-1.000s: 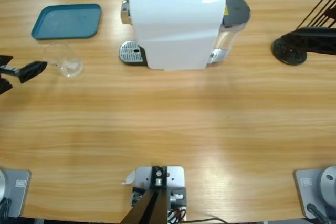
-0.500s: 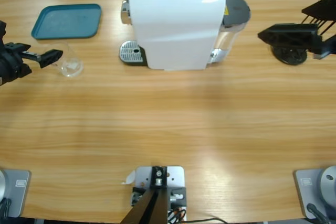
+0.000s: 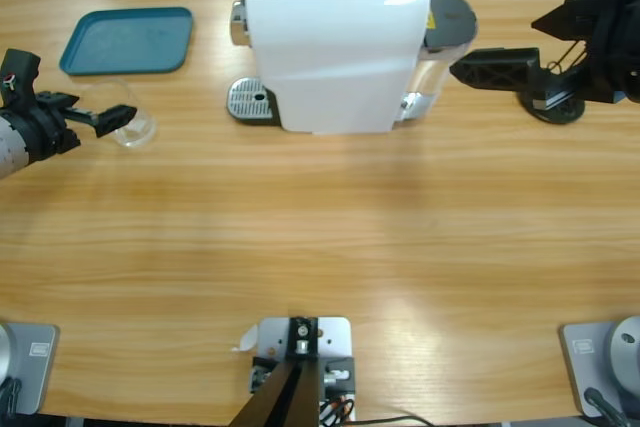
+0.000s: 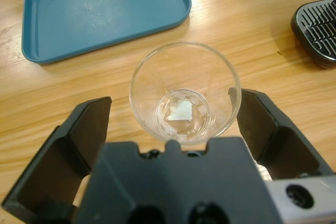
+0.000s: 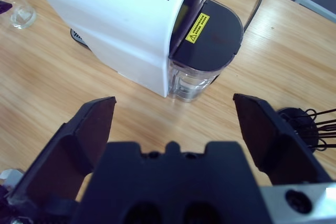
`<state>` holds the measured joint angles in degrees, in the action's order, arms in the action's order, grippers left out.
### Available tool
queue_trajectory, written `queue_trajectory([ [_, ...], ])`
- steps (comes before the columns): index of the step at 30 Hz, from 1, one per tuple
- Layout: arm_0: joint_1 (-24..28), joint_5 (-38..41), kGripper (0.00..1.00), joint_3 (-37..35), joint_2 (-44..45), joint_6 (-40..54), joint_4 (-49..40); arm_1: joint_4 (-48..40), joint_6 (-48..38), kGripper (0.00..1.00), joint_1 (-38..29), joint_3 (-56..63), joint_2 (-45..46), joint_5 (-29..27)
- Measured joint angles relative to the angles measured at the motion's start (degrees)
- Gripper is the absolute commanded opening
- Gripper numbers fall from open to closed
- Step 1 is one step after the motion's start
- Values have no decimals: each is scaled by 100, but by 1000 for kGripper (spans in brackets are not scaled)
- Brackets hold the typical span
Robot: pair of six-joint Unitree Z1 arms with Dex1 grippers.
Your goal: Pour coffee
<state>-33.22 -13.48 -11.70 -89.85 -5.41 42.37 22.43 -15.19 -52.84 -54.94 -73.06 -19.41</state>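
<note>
1. The left gripper (image 4: 173, 124) is spread wide, with a clear drinking glass (image 4: 185, 93) standing upright between its two jaws; neither jaw touches the glass wall.
2. Inside the glass only bright reflections show at the base (no amber liquid can be made out there).
3. In the high view the glass (image 3: 128, 117) stands on the wooden table (image 3: 320, 247), near the left edge, just below a teal tray (image 3: 128, 40). The left gripper (image 3: 112, 119) reaches it from the left side.
4. The right gripper (image 5: 173, 124) is likewise released, jaws far apart and holding nothing. It hangs above the table, looking down on the white coffee machine (image 5: 121, 19) and its dark-lidded water tank (image 5: 202, 51).
5. In the high view the right gripper (image 3: 480, 69) sits beside the tank end of the coffee machine (image 3: 330, 47), clear of it.
6. A black wire rack (image 5: 310, 121) stands on the table near the right gripper.
7. The machine's metal drip grille (image 3: 250, 100) is bare.
</note>
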Motion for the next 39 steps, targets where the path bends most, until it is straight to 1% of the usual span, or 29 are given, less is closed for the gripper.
queue_trajectory([
  [6,0,22,999,138,-311,-1,542,-47,0,1000,0,83,-23,1],
  [9,0,63,975,208,-528,-7,917,-47,0,1000,0,88,-23,17],
  [11,0,73,927,282,-725,-35,1252,-47,0,1000,0,88,-23,20],
  [12,0,78,921,321,-831,-64,1397,-47,0,1000,0,88,-23,20],
  [13,0,86,895,350,-907,-84,1499,-47,0,1000,0,88,-23,20],
  [14,0,98,844,373,-956,-93,1580,-47,-1,1000,0,88,-23,20],
  [15,1,111,834,389,-985,-97,1628,-47,-2,1000,0,88,-23,21],
  [16,6,120,781,406,-1001,-99,1664,-47,-6,1000,0,88,-23,21],
  [17,18,123,665,429,-1009,-99,1697,-47,-12,1000,0,88,-23,21],
  [19,57,123,497,499,-1011,-99,1757,-47,-31,1000,0,95,-23,21],
  [20,72,123,463,525,-1011,-99,1781,-47,-41,1000,0,108,-22,21],
  [22,93,123,293,554,-1008,-99,1812,-47,-73,1000,0,134,-22,21],
  [23,101,123,231,559,-1008,-99,1823,-47,-87,1000,0,141,-22,21],
  [24,105,124,217,564,-1008,-99,1835,-47,-97,1000,0,147,-22,21],
  [26,112,161,23,573,-1008,-99,1865,-47,-108,1000,0,147,-22,21],
  [27,112,183,0,577,-1008,-99,1881,-47,-109,1000,0,148,-22,21],
  [30,112,261,0,598,-996,-82,1911,-47,-123,1000,0,154,-22,21],
  [32,111,496,0,605,-960,65,1946,-48,-141,1000,0,178,-21,21],
  [37,127,1749,0,500,-715,870,1992,-46,-108,1000,0,221,1,21],
  [39,153,2256,0,237,-465,1030,1661,9,72,1000,0,212,89,38],
])
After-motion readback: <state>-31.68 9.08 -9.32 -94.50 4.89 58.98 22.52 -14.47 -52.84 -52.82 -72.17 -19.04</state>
